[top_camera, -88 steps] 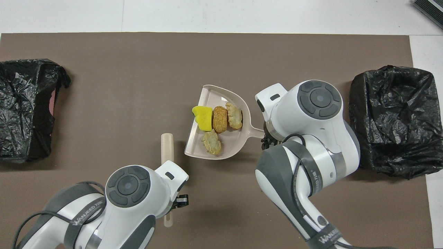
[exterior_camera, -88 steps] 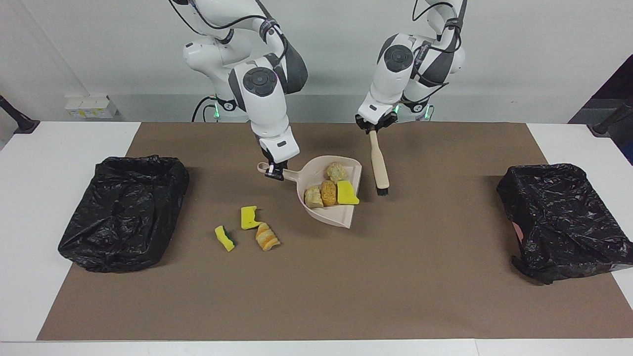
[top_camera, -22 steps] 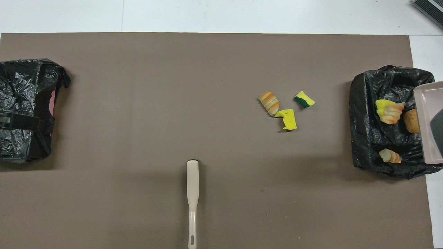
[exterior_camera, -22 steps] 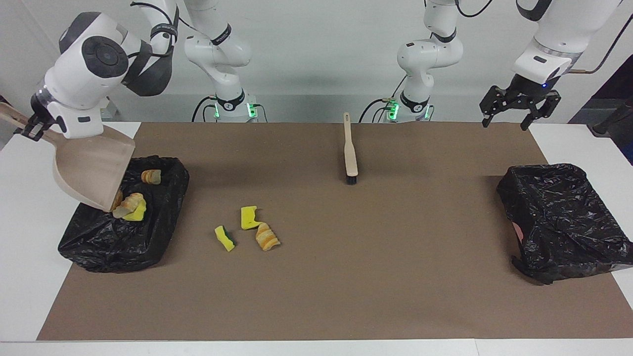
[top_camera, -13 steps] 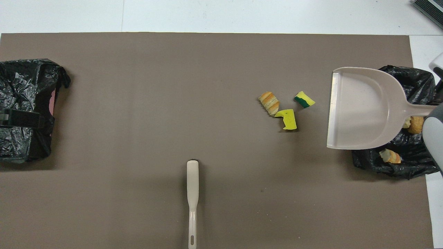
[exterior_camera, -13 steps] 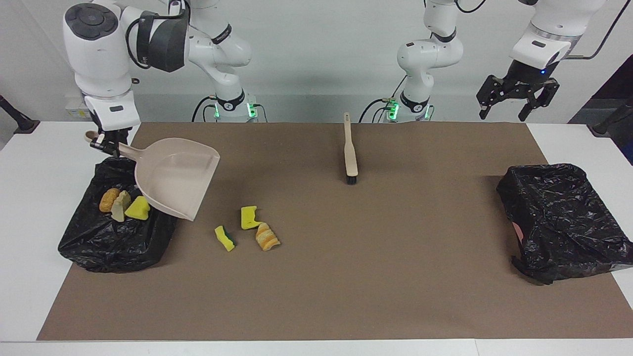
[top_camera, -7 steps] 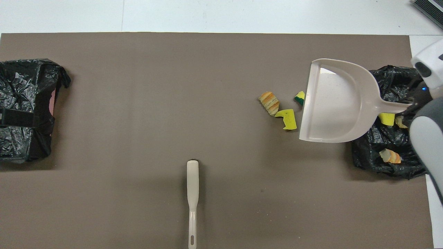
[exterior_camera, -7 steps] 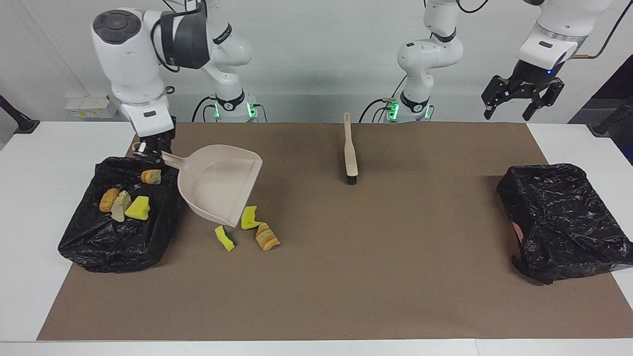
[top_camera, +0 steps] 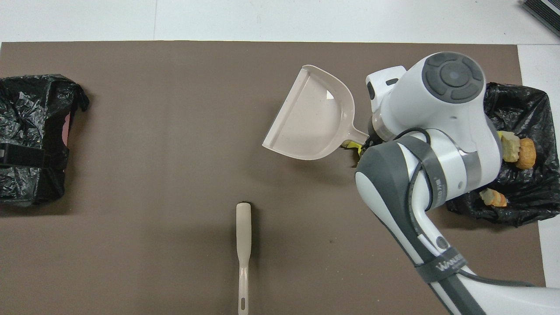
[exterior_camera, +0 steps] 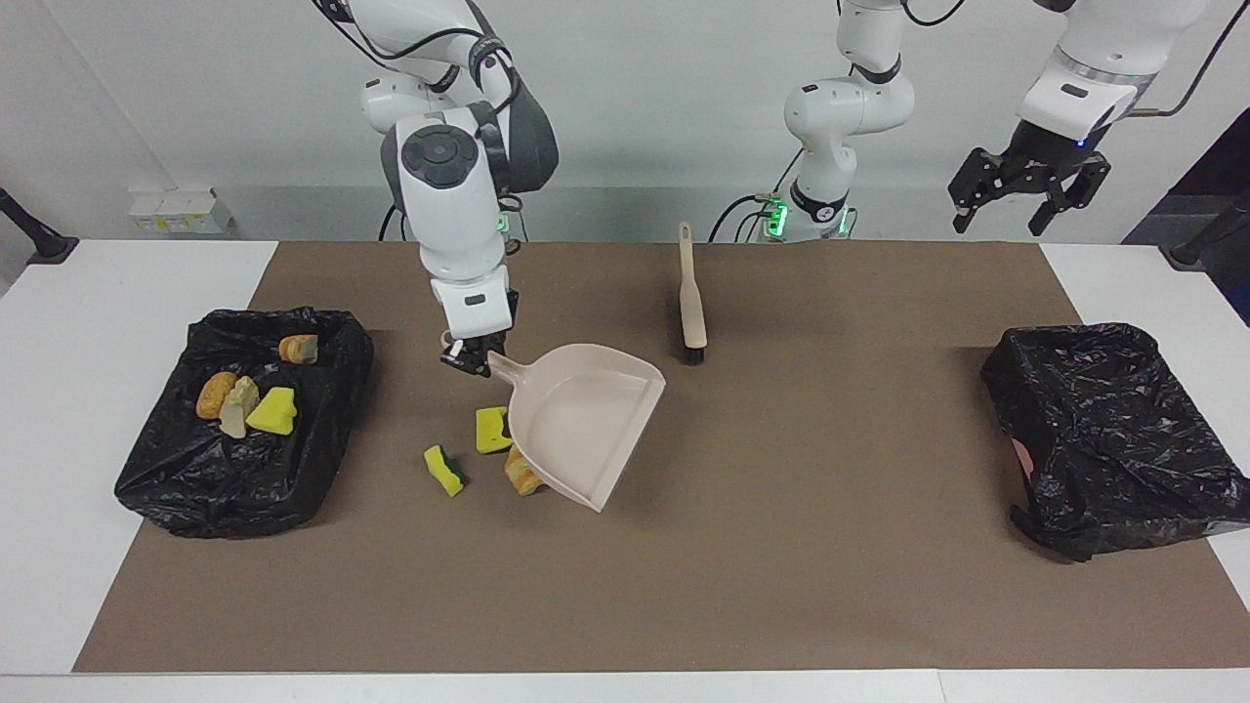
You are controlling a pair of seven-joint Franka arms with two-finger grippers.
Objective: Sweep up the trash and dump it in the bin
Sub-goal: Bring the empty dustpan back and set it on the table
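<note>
My right gripper [exterior_camera: 467, 359] is shut on the handle of the empty beige dustpan [exterior_camera: 586, 420], which hangs low and tilted over the mat. Three pieces of trash lie beside it: a yellow sponge piece [exterior_camera: 490, 430], a green-backed one [exterior_camera: 444, 471] and a bread-like lump [exterior_camera: 520, 476] half hidden by the pan. In the overhead view the right arm covers these scraps, with the dustpan [top_camera: 310, 118] showing. Several more scraps [exterior_camera: 244, 400] lie in the black bin [exterior_camera: 166, 478] at the right arm's end. My left gripper [exterior_camera: 1025, 190] hangs open and empty, high over the left arm's end.
The beige brush [exterior_camera: 691, 293] lies on the brown mat [exterior_camera: 781, 586] near the robots, bristles pointing away from them. A second black-lined bin [exterior_camera: 1113, 439] stands at the left arm's end. White table shows around the mat.
The right arm has carried the empty dustpan away from the bin, over the three loose scraps, toward the middle of the mat. The left gripper has opened, risen and moved aside.
</note>
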